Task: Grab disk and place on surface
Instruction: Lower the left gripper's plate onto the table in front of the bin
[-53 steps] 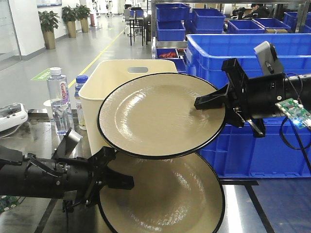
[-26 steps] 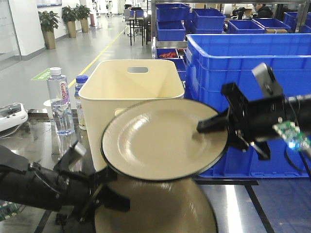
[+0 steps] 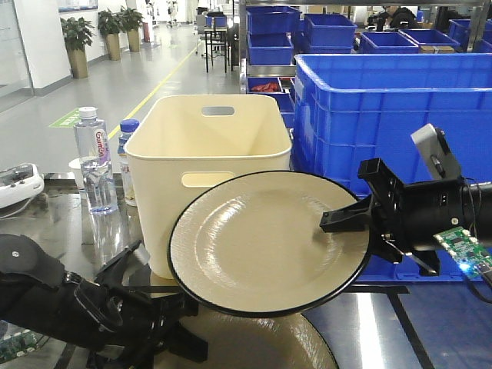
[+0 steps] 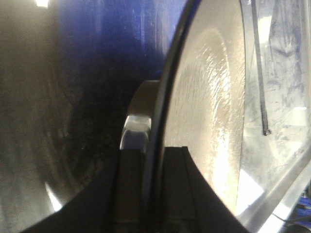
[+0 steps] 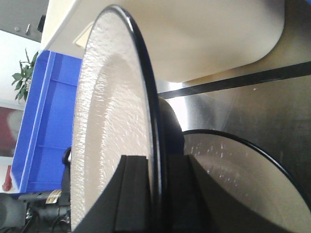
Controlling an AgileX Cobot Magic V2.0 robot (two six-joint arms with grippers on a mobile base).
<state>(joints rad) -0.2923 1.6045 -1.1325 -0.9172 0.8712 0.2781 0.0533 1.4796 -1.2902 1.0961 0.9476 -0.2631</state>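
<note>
1. The right pincer is pinching the right rim of the upper disk. The right wrist view shows one finger on each face of the black-edged rim.
2. This cream disk hangs in the air above the tabletop, in front of the near wall of the cream bin. Its face is tipped toward the camera.
3. A second ago the same disk stood higher, covering the bin's near rim. It has since come down, and the right arm has sunk with it in front of the blue crate.
4. The left pincer is clamped on the left rim of the lower disk. The left wrist view shows its fingers pressed on both sides of that edge.
5. The lower disk sits at the near edge of the tabletop, under the upper one, and only a sliver of it shows in the front view. Earlier most of its face was visible, so the left arm has dropped too.
6. In the right wrist view the lower disk lies low over the glossy tabletop, near a black tape line. Whether it touches the tabletop cannot be told.
7. The water bottle at far left stands where it did before.
</note>
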